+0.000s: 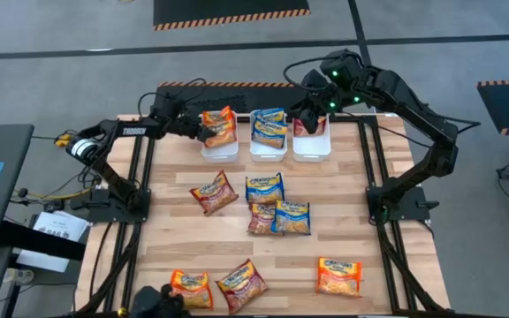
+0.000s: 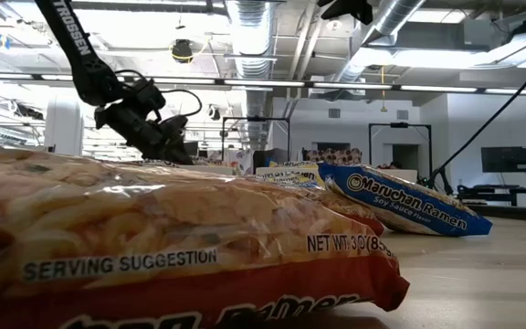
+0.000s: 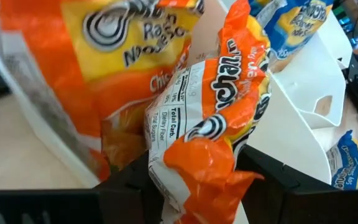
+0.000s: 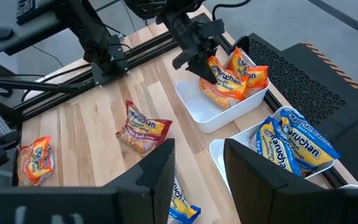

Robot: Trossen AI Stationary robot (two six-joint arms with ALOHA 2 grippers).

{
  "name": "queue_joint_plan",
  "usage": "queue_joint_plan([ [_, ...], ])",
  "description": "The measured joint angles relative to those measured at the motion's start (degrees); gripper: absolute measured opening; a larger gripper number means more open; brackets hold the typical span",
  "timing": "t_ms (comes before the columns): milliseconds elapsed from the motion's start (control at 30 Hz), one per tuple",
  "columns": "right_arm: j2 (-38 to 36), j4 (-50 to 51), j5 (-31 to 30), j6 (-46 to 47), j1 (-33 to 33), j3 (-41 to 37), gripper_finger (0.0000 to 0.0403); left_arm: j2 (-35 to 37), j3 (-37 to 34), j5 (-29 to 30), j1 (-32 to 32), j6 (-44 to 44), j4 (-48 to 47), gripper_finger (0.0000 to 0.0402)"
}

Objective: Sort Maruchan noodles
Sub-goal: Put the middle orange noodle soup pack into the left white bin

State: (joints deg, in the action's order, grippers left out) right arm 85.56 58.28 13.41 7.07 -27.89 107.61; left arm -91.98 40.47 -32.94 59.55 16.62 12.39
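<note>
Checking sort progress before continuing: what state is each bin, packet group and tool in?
Left bin: holds orange packets.
Middle bin: holds blue packets.
Right bin: holds a dark red packet.
Loose packets: unsorted on table.
Left tool: at an orange packet, over left bin.
Right tool: open, empty.

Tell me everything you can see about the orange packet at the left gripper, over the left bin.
The orange packet is crinkled glossy plastic printed with black-and-white Maruchan lettering, a yellow noodle picture and a white nutrition panel. It stands on end, crumpled, between the jaws of the left gripper, which look parted, leaning on another orange packet inside the left white bin, the one nearest the left arm.
</note>
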Motion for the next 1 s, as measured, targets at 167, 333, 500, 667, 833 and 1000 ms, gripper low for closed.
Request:
queue_joint_plan([
  [167,0.0,0.0,0.0,0.0,0.0,0.0,0.0164,0.0,0.0,-3.3,2.1,2.2,-1.5,0.0156],
  [333,0.0,0.0,0.0,0.0,0.0,0.0,0.0164,0.0,0.0,-7.6,3.7,4.1,-1.5,0.0156],
  [500,0.0,0.0,0.0,0.0,0.1,0.0,0.0164,0.1,0.0,-8.0,4.6,4.2,-1.4,0.0156],
  [667,0.0,0.0,0.0,0.0,0.0,0.0,0.0164,0.1,2.1,-9.0,6.1,3.8,-1.5,0.0156],
  [833,0.0,0.0,0.0,0.0,0.0,0.0,0.0164,0.2,6.0,-9.2,7.6,4.2,-1.7,0.0156],
  [1000,0.0,0.0,0.0,0.0,0.1,0.0,0.0164,0.2,8.8,-9.3,7.7,2.6,-5.2,0.0156],
])
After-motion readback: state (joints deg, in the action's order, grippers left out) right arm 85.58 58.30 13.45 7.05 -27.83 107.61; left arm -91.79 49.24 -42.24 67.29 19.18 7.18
